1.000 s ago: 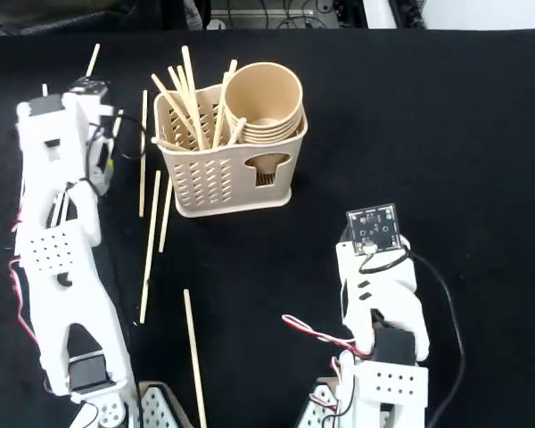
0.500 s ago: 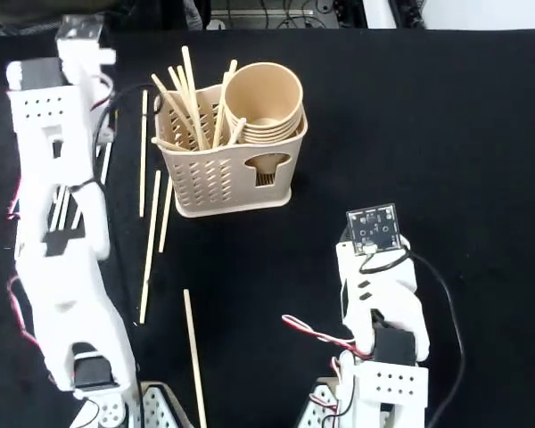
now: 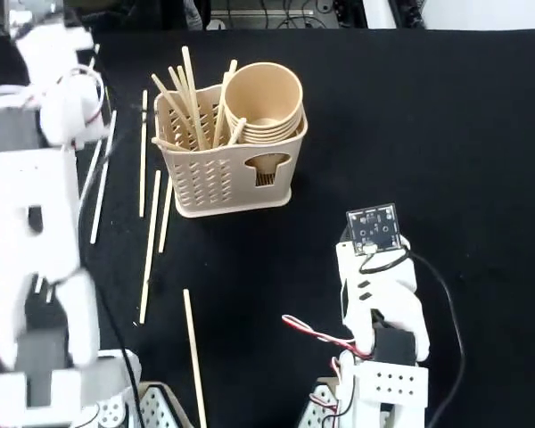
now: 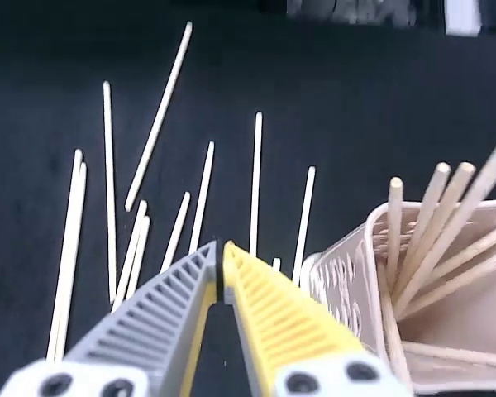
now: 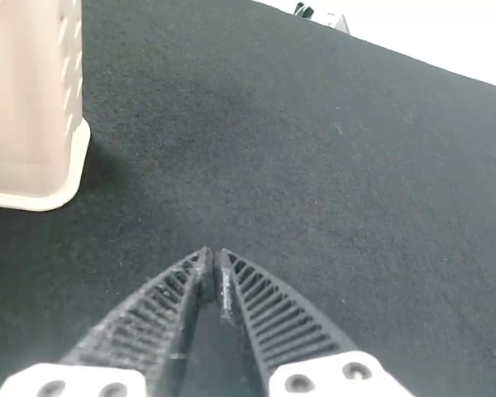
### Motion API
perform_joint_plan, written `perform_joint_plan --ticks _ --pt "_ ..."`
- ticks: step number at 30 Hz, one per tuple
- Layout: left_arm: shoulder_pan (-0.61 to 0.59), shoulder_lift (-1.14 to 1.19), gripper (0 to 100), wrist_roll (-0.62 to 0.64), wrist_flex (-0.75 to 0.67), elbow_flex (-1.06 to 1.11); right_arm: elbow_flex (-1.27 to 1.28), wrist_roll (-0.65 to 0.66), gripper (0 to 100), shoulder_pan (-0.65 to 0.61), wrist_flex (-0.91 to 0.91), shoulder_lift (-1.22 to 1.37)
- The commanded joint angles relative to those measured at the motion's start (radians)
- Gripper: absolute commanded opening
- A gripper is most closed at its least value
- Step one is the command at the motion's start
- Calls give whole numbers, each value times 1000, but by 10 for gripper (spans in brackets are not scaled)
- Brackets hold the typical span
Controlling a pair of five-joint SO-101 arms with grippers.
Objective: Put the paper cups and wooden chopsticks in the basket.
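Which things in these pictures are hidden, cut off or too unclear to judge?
- High view: the blurred left arm covers part of the table; what lies under it is hidden.
- High view: the basket wall hides the lower paper cups; their number is unclear.
- Left wrist view: the left tool hides the near ends of several chopsticks.

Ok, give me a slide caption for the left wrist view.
Left gripper, shut and empty, over loose chopsticks on the table beside the basket.

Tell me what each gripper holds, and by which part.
Nothing. The left gripper is shut, empty, above the loose chopsticks; the right gripper is shut, empty, over the table.
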Motion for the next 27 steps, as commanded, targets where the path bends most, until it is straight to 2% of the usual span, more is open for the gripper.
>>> perform_joint_plan --ticks 1,4,9,12,16,21,24,27 --pt "8 -319 28 6 -342 383 -2 9 13 -14 -21 -10" --pt "15 -462 28 15 -559 565 -2 9 13 -14 -21 -10" --pt "59 -588 29 126 -867 739 -2 9 13 -14 -21 -10" --pt "110 -640 30 157 -996 814 -2 9 13 -14 -21 -10" --pt "139 -663 30 161 -916 823 -2 9 13 -14 -21 -10" --pt "131 -664 30 153 -901 871 -2 9 13 -14 -21 -10" --pt "48 -661 49 120 -810 892 -2 9 13 -14 -21 -10" --pt "-71 -606 150 112 -712 897 -2 9 13 -14 -21 -10"
